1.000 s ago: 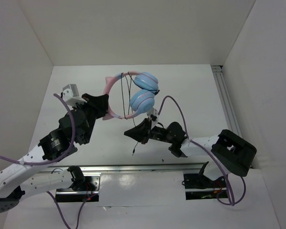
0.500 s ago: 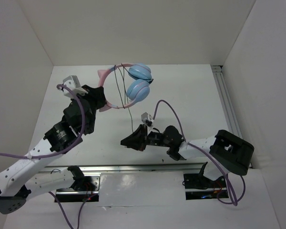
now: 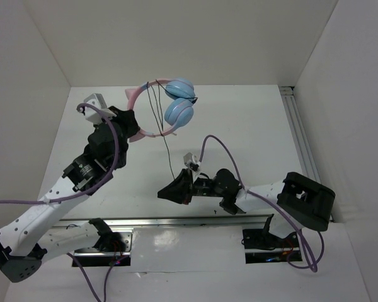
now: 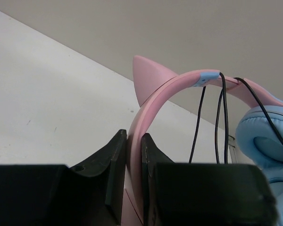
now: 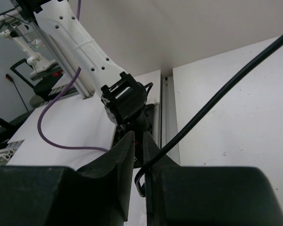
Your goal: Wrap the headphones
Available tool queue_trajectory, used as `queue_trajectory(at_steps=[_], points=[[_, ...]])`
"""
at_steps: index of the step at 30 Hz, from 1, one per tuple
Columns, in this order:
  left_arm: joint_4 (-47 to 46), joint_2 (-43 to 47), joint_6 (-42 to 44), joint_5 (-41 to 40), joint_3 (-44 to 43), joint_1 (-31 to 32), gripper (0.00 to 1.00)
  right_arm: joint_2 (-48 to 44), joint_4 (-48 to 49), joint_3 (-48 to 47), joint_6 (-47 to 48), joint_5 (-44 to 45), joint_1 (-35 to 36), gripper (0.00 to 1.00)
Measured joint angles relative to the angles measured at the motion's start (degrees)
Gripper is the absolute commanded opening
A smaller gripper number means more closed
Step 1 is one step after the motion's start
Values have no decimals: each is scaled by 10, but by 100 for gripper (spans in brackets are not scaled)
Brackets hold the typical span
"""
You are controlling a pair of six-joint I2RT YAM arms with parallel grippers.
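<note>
My left gripper (image 4: 133, 141) clamps the pink cat-eared headband (image 4: 179, 82) of the light blue round-cupped headphones (image 3: 178, 113), held up over the far side of the white table (image 3: 252, 126). My right gripper (image 5: 138, 141) pinches their thin black cord (image 5: 217, 99). Pulling too hard, I think, may slip it free or drag the loops off.

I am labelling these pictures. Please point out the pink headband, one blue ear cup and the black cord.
pink headband (image 4: 179, 80), left wrist view, its arched upper part
blue ear cup (image 3: 179, 112), top external view, lower cup's middle
black cord (image 5: 226, 92), right wrist view, its slanting stretch
</note>
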State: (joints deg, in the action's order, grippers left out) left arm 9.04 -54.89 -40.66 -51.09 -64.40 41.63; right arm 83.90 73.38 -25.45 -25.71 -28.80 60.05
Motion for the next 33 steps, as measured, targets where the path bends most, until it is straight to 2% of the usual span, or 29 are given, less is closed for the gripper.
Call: queue_trajectory(at_steps=[5,9,15,21,27,33], points=[[8,-9,1,16,0,-25,0,0,0,0,-1,1,7,21],[16,-12,3,21,0,-37,0,-2,1,0,0,8,10,5],[17,-30,32,6,1,-37,0,-25,-24,-14,17,35,28,1],[66,-52,26,-72,2,-29,0,-57,-182,-94,51,85,42,0],[198,-72,-19,-152,2,-3,0,-99,-392,-167,77,152,44,0],[275,-61,-105,-195,43,41,0,-125,-489,-203,79,170,44,0]])
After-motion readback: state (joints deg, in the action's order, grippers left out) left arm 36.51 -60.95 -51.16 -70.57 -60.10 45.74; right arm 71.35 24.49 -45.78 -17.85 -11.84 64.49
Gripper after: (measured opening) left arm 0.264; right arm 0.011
